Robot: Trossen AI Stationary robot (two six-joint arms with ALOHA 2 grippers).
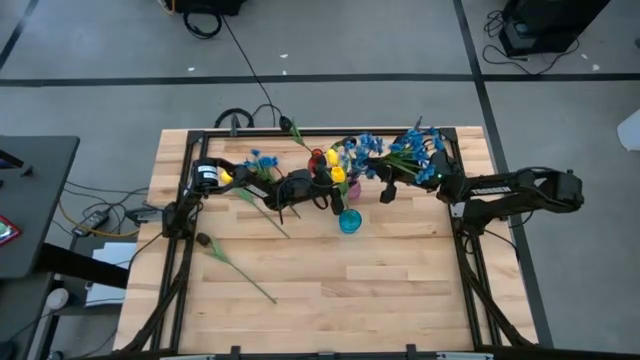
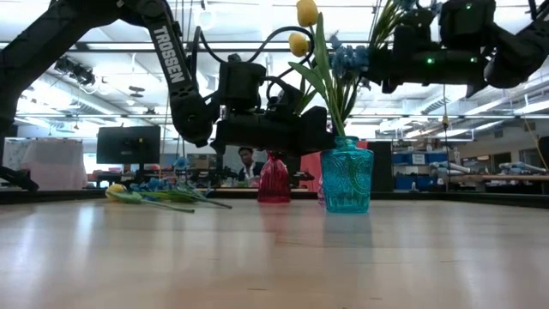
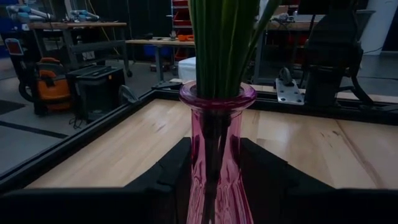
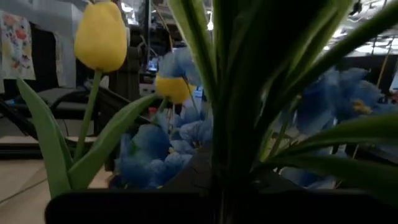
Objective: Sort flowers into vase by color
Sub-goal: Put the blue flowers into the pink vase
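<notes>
Flowers stand partly sorted near the back middle of the table [image 1: 330,300]. A teal vase [image 2: 346,177] holds yellow tulips [image 2: 306,12] and some blue blossoms; a pink vase [image 3: 217,155] holds green stems; a red vase [image 2: 274,179] stands beside the teal one in the low view. Loose stems lie well apart from the vases: one blue-and-yellow group [image 1: 250,168] at the left rear, one single stem [image 1: 238,268] nearer the front left.

Left hand [image 1: 325,192]: its dark fingers [image 3: 168,171] sit either side of the pink vase, partly closed. They press the glass.

Right hand [image 1: 435,172]: closed on a blue flower bunch [image 1: 412,148], held up off the table to the right of the vases, leaves filling its wrist view.

Assessment: the step in hand appears to be delivery of the blue bunch to its vase, with the left hand steadying.

Recommendations:
- Confirm which vase takes blue; the teal vase already shows mixed colours.
- Bring the stem ends over the mouth, bunch upright, before lowering.
- Lower slowly; standing stems crowd the opening and may snag.
- Keep the bunch clear of the tall tulips; a sideways push could tip a vase.
- Release only once stems are well inside.
</notes>
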